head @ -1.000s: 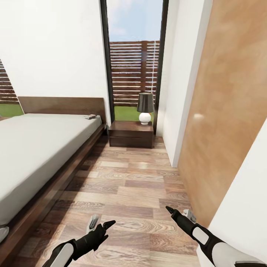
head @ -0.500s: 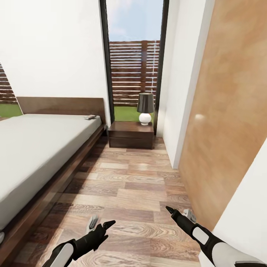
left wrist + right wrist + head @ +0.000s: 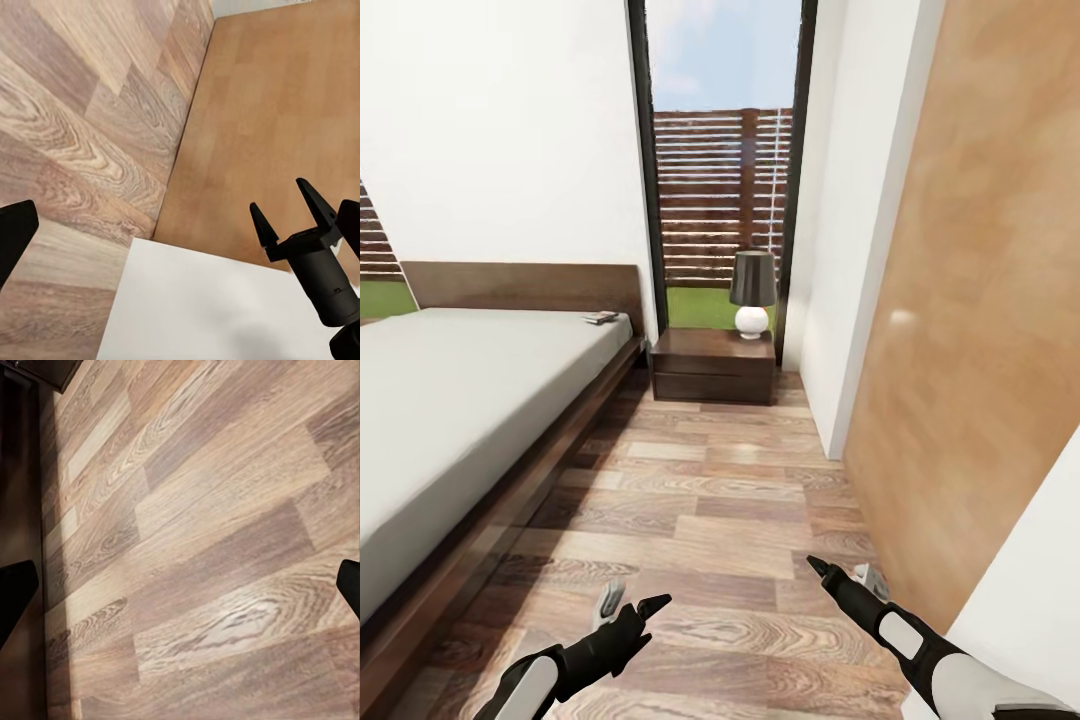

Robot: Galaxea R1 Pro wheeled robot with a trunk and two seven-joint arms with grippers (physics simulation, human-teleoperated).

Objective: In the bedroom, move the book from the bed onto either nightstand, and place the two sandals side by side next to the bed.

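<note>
Wood-plank floor [image 3: 710, 500] beside the bed [image 3: 460, 400] has slid nearer over the last second, so the robot is rolling toward the book [image 3: 600, 318] by the headboard and the nightstand [image 3: 713, 365]. Left gripper [image 3: 632, 598] and right gripper [image 3: 840, 574] hang wide-fingered, empty. Left wrist view adds the door [image 3: 255, 135] and the right gripper's spread fingers.

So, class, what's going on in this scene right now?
A two-armed robot stands on the wood floor between the bed and a closed wooden door, facing a nightstand with a lamp under a tall window. The book lies on the mattress near the headboard. The left claw and the right claw hang open and hold nothing.
</note>
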